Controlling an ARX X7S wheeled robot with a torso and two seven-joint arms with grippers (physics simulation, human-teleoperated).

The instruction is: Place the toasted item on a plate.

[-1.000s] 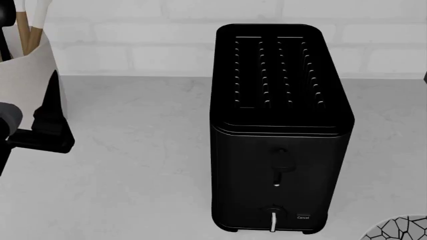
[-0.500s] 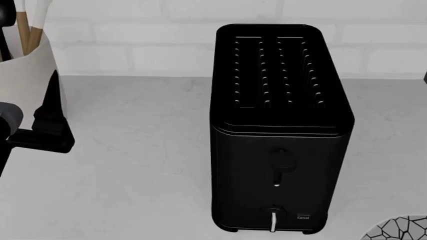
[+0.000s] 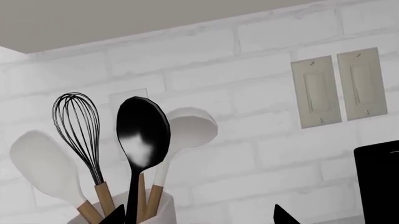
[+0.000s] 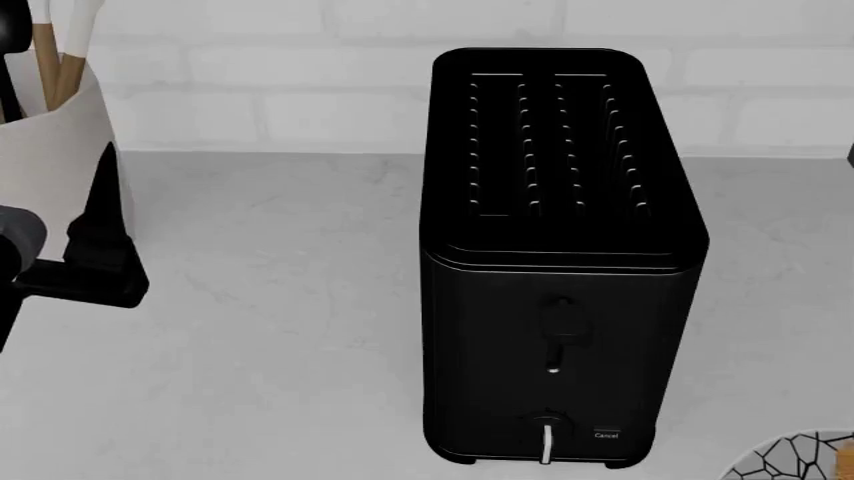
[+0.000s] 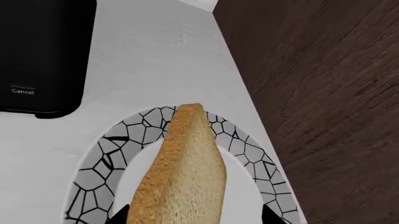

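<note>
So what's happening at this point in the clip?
The right gripper holds the slice of toast over the mosaic-rimmed plate, which sits on the counter beside the black toaster. Whether the toast is touching the plate yet can't be told. The left gripper sits idle near the utensil crock, fingers spread.

— Head view? Looks steeply down, close over the black toaster (image 4: 561, 250) on the counter (image 4: 267, 330), brick wall along the top edge.

— Left wrist? Angled upward at utensils (image 3: 142, 140) and wall, toaster edge (image 3: 377, 186) lower right.

— Right wrist? Straight down, near the plate (image 5: 106, 186); shares toaster (image 5: 44, 51) and plate rim (image 4: 787, 460) with head.
</note>
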